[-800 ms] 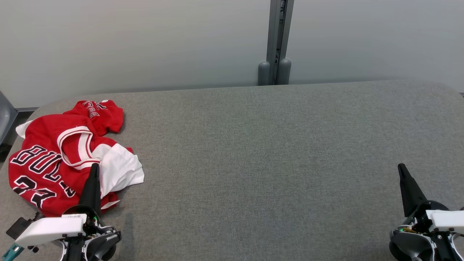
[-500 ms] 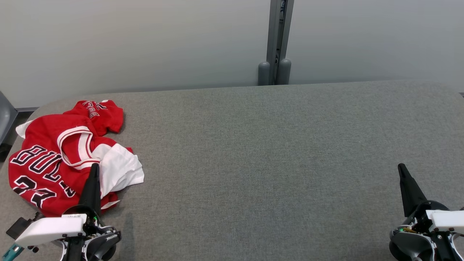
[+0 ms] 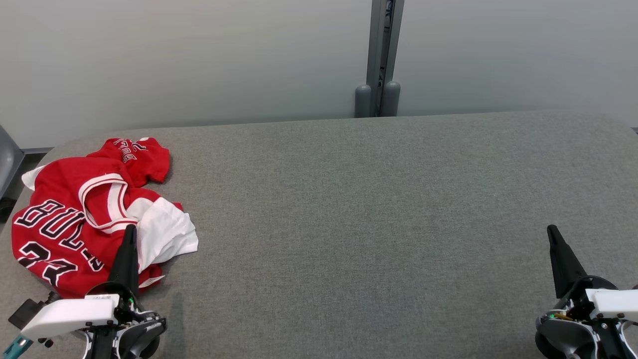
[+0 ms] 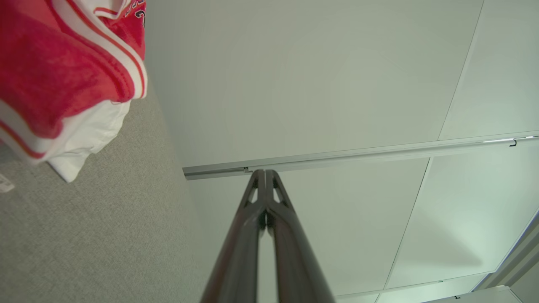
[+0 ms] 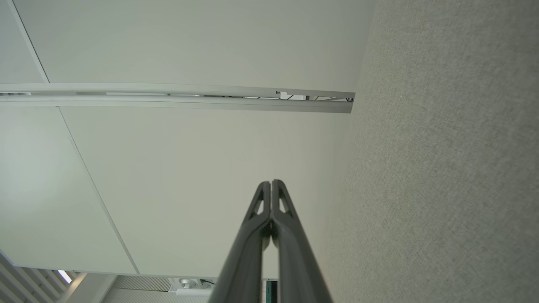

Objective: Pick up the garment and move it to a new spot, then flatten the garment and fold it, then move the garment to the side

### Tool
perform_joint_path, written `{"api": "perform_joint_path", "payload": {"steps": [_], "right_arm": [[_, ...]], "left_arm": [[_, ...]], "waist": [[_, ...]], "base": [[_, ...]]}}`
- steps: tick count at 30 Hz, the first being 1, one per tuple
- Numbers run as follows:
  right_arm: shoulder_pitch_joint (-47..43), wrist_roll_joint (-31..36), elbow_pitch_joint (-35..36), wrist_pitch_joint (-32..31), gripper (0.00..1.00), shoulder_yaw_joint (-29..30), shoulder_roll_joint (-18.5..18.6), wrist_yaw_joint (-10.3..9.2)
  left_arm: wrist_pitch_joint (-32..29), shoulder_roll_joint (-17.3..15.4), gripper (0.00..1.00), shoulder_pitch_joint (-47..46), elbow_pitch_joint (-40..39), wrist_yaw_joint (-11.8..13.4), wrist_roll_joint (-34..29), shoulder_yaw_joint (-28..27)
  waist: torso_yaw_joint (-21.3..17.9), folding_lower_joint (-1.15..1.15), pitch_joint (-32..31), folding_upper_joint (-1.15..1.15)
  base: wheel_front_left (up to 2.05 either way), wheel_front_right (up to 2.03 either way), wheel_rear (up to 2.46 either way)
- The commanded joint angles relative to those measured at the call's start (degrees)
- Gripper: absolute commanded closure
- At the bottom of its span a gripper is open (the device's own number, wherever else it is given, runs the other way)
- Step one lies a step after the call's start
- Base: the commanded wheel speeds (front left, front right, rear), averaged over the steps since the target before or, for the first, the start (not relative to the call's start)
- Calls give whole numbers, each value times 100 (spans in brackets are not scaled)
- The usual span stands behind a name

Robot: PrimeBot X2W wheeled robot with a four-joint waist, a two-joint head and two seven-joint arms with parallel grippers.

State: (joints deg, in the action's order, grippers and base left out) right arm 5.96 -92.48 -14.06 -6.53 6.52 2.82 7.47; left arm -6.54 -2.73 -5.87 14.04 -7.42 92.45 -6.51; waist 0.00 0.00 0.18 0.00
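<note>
The garment (image 3: pixel 89 214) is a red basketball jersey with white trim and black lettering, lying crumpled at the left end of the grey table (image 3: pixel 374 209). In the left wrist view a red and white edge of the garment (image 4: pixel 63 80) fills the upper left corner. My left gripper (image 3: pixel 130 230) stands shut at the lower left, its tip over the garment's near white edge, with nothing between its fingers (image 4: pixel 266 173). My right gripper (image 3: pixel 551 230) is shut too, at the lower right, far from the garment, and its tips (image 5: pixel 271 184) meet.
A grey metal post (image 3: pixel 381 60) rises behind the table's far edge against a pale wall. Grey fabric surface stretches from the garment across to the right gripper. A dark object sits at the far left edge (image 3: pixel 7 164).
</note>
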Motion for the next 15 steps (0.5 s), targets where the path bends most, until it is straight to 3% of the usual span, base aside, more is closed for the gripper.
{"api": "perform_joint_path", "payload": {"steps": [1,15], "right_arm": [[63,16,-11,-9,100,0,19,5],[63,16,-11,-9,100,0,20,5]], "left_arm": [[-11,-15,100,-82,2,-14,-9,-12],[-11,-15,100,-82,2,-14,-9,-12]], "waist": [[0,0,0,0],[0,0,0,0]], "base": [[0,0,0],[0,0,0]]}}
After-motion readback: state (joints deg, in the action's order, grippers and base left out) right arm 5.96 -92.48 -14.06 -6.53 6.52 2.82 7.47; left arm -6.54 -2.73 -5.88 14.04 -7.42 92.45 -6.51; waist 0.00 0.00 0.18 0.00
